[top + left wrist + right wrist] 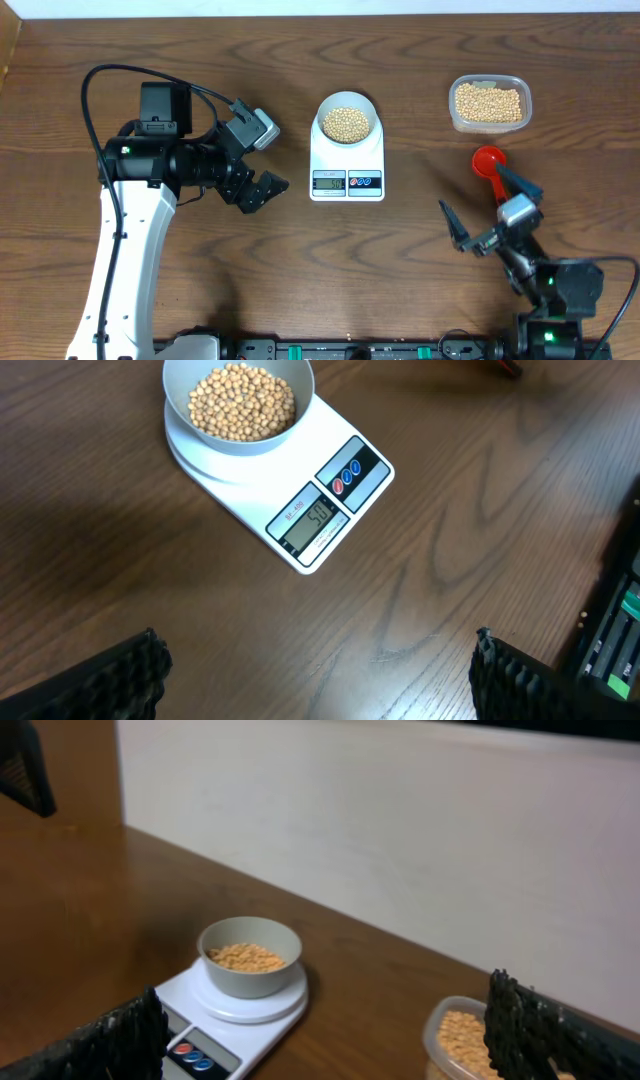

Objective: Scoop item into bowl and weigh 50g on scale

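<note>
**Spotter:** Read the table (400, 260) from overhead as a clock face. Your left gripper (268, 158) hangs at about 9 o'clock, jaws spread wide with nothing between them, just beside the left edge of the scale (347, 160). Your right gripper (488, 206) sits at 4 o'clock, equally wide and empty.

**Checker:** Agreed. The scale lies just off centre toward 12 o'clock. The clear tub (488, 103) of spare stock is at 2 o'clock, well apart from it.

**Spotter:** The bowl (347, 120) stands upright on the far end of the scale's platform. The red scoop (488, 158) lies on the wood at 3 o'clock, between the tub and your right gripper. Its handle runs toward that gripper, and I cannot tell whether they touch.

**Checker:** Smaller things now. In the left wrist view the display (315, 518) looks to read 50. The beans (240, 400) sit heaped low in the bowl, and I see none loose on the wood around it.

**Spotter:** So I judge your scooping finished. You are at the checking step, with the weight on target.

**Checker:** The next move asks little of you. Hold both grippers clear of the scale and bowl so the reading is not disturbed, and confirm the digits from the left wrist view. If they prove off, you would close the right gripper on the scoop's handle and shift only a few beans at a time.
</note>
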{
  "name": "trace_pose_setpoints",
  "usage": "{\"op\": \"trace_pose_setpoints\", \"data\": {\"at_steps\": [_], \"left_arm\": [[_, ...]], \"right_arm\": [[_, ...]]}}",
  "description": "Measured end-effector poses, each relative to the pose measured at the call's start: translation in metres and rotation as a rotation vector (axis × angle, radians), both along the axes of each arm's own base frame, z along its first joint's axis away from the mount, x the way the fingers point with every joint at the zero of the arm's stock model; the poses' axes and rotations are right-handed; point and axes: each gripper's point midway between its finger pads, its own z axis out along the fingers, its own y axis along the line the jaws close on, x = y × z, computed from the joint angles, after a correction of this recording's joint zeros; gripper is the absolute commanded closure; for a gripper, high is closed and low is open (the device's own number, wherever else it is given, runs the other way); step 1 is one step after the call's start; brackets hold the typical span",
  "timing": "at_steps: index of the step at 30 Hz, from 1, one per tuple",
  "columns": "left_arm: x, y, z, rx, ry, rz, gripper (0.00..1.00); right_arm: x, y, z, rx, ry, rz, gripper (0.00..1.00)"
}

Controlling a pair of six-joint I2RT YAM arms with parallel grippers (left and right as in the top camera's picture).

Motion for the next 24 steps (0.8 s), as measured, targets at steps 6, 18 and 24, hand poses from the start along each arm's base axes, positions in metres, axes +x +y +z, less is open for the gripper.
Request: {"op": "trace_pose_setpoints", "data": {"at_steps": [6, 18, 24], "left_arm": [[0.000, 0.000, 0.000, 0.000, 0.000, 0.000, 0.02], [0.000, 0.000, 0.000, 0.000, -0.001, 0.000, 0.02], [0.000, 0.000, 0.000, 0.000, 0.000, 0.000, 0.02]], "right_arm": [[-0.008, -0.014, -0.012, 0.003, -0.067, -0.098, 0.01], [-0.010, -0.044, -0.022, -0.016, -0.070, -0.284, 0.01], [-0.008, -0.051, -0.025, -0.062, -0.075, -0.325, 0.01]]}}
